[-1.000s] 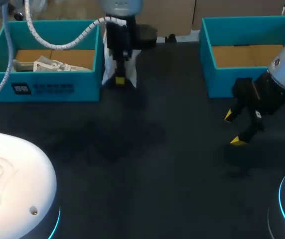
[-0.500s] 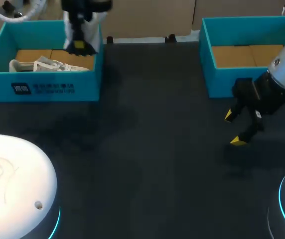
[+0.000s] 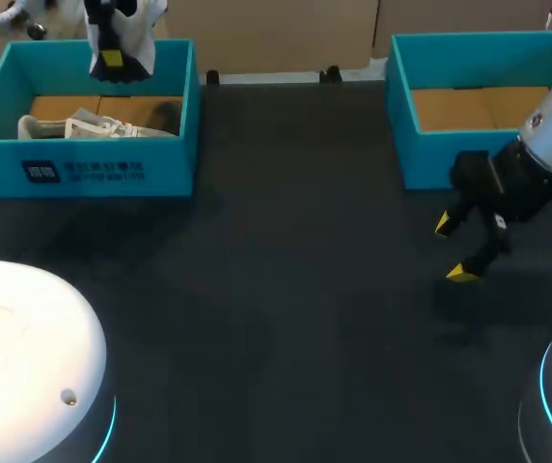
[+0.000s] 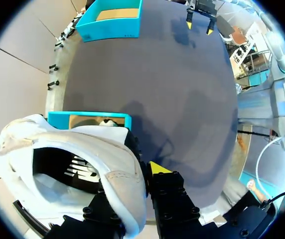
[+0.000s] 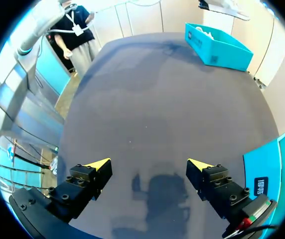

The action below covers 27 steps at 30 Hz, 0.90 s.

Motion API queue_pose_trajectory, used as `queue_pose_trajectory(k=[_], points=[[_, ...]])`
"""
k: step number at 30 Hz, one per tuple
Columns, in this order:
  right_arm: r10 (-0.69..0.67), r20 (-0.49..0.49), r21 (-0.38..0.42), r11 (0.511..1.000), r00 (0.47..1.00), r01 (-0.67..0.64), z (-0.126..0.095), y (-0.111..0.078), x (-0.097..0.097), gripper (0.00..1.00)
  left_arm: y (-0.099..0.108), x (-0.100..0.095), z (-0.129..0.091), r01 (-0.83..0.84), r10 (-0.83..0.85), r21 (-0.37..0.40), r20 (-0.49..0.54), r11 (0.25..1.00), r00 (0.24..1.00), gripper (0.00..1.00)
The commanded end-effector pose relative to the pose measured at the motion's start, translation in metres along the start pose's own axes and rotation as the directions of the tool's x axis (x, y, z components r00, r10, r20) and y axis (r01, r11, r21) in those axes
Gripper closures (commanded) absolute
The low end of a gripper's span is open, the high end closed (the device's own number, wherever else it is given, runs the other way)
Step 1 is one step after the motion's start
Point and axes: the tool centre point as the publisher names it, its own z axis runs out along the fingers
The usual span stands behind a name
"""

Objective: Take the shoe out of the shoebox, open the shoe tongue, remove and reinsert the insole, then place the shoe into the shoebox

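Holding anything, the left gripper (image 3: 112,58)?

Yes. Its fingers are clamped on a white shoe (image 4: 82,144), pinching the rim of the upper from two sides, with one yellow tip showing just beside the fabric.

What does the shoe look like?

White upper with stitched seams. Its mouth gapes towards the wrist camera, dark inside with pale print on the insole (the sole I cannot make out).

And where is it?

Up in that gripper, hanging over the far part of the teal shoebox (image 3: 83,169) that sits under the fingers. Down in the box lies the other shoe (image 3: 93,125), pale with white laces, stretched lengthwise on the brown floor.

The right gripper (image 5: 150,163)?

Fingers spread wide, only the dark table (image 3: 286,289) showing between them. It hangs just beside the front corner of a second shoebox (image 3: 469,159), well apart from the left gripper and the shoe.
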Motion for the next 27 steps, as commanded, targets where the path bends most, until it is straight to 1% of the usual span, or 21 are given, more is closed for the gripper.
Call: queue_pose_trajectory(k=[1, 2, 3, 4, 5, 6, 8, 9, 10, 11, 12, 14, 15, 16, 17, 19, 21, 24, 26, 27], points=[[0.000, 0.002, 0.002, 1.000, 1.000, 0.000, 0.001, 0.000, 0.001, 0.00, 0.001, 0.002, -0.001, 0.000, 0.000, 0.000, 0.006, 1.000, 1.000, 1.00], [0.000, 0.002, 0.002, 1.000, 1.000, 0.000, 0.001, 0.000, 0.001, 0.00, 0.002, -0.004, 0.003, -0.005, 0.006, -0.021, 0.020, 1.000, 1.000, 1.00], [0.000, 0.002, 0.002, 1.000, 1.000, 0.000, 0.001, 0.000, 0.001, 0.00, 0.007, -0.014, 0.006, -0.020, 0.020, -0.018, -0.003, 1.000, 1.000, 1.00], [0.000, 0.002, 0.002, 1.000, 1.000, 0.000, 0.001, 0.000, 0.001, 0.00, 0.012, -0.023, 0.007, -0.015, 0.015, -0.025, 0.011, 1.000, 1.000, 1.00], [0.000, 0.002, 0.002, 1.000, 1.000, 0.000, 0.001, 0.000, 0.001, 0.00, 0.017, -0.033, 0.009, -0.031, 0.031, -0.034, 0.001, 0.999, 1.000, 1.00], [0.000, 0.002, 0.002, 1.000, 1.000, 0.000, 0.001, 0.000, 0.001, 0.00, 0.024, -0.044, 0.010, -0.028, 0.028, -0.028, -0.003, 0.999, 1.000, 1.00], [0.000, 0.002, 0.002, 1.000, 1.000, 0.000, 0.001, 0.000, 0.001, 0.00, 0.038, -0.064, 0.015, -0.036, 0.037, -0.044, 0.006, 0.998, 0.999, 1.00], [0.000, 0.002, 0.002, 1.000, 1.000, 0.000, 0.001, 0.000, 0.001, 0.00, 0.045, -0.076, 0.017, -0.008, 0.009, -0.049, 0.007, 0.999, 1.000, 1.00], [0.000, 0.002, 0.002, 1.000, 1.000, 0.000, 0.001, 0.000, 0.001, 0.00, 0.052, -0.087, 0.019, -0.022, 0.022, -0.034, -0.003, 0.999, 1.000, 1.00], [0.000, 0.002, 0.002, 1.000, 1.000, 0.000, 0.001, 0.000, 0.001, 0.00, 0.060, -0.099, 0.021, 0.001, -0.001, -0.030, 0.000, 1.000, 1.000, 1.00], [0.000, 0.002, 0.002, 1.000, 1.000, 0.000, 0.001, 0.000, 0.001, 0.00, 0.066, -0.109, 0.023, 0.019, -0.018, -0.047, 0.016, 0.999, 1.000, 1.00], [0.000, 0.002, 0.002, 1.000, 1.000, 0.000, 0.001, 0.000, 0.001, 0.00, 0.079, -0.127, 0.026, 0.022, -0.021, -0.030, 0.020, 0.999, 1.000, 1.00], [0.000, 0.002, 0.002, 1.000, 1.000, 0.000, 0.001, 0.000, 0.001, 0.00, 0.085, -0.136, 0.029, 0.025, -0.024, -0.034, 0.019, 0.999, 1.000, 1.00], [0.000, 0.002, 0.002, 1.000, 1.000, 0.000, 0.001, 0.000, 0.001, 0.00, 0.091, -0.142, 0.030, 0.012, -0.012, -0.022, 0.000, 1.000, 1.000, 1.00], [0.000, 0.002, 0.002, 1.000, 1.000, 0.000, 0.001, 0.000, 0.001, 0.00, 0.096, -0.149, 0.031, 0.025, -0.025, -0.017, 0.006, 1.000, 1.000, 1.00], [0.000, 0.002, 0.002, 1.000, 1.000, 0.000, 0.001, 0.000, 0.001, 0.00, 0.103, -0.158, 0.035, 0.018, -0.018, -0.025, 0.010, 1.000, 1.000, 1.00], [0.000, 0.002, 0.002, 1.000, 1.000, 0.000, 0.001, 0.000, 0.001, 0.00, 0.110, -0.166, 0.037, 0.009, -0.009, 0.003, -0.004, 1.000, 1.000, 1.00], [0.000, 0.002, 0.002, 1.000, 1.000, 0.000, 0.001, 0.000, 0.001, 0.00, 0.118, -0.172, 0.040, -0.041, 0.041, 0.035, -0.010, 0.999, 0.999, 1.00], [0.000, 0.002, 0.002, 1.000, 1.000, 0.000, 0.001, 0.000, 0.001, 0.00, 0.121, -0.174, 0.042, -0.085, 0.085, 0.029, -0.005, 0.996, 0.996, 1.00], [0.000, 0.002, 0.002, 1.000, 1.000, 0.000, 0.001, 0.000, 0.001, 0.00, 0.124, -0.174, 0.042, -0.137, 0.137, 0.025, 0.012, 0.990, 0.990, 1.00]])
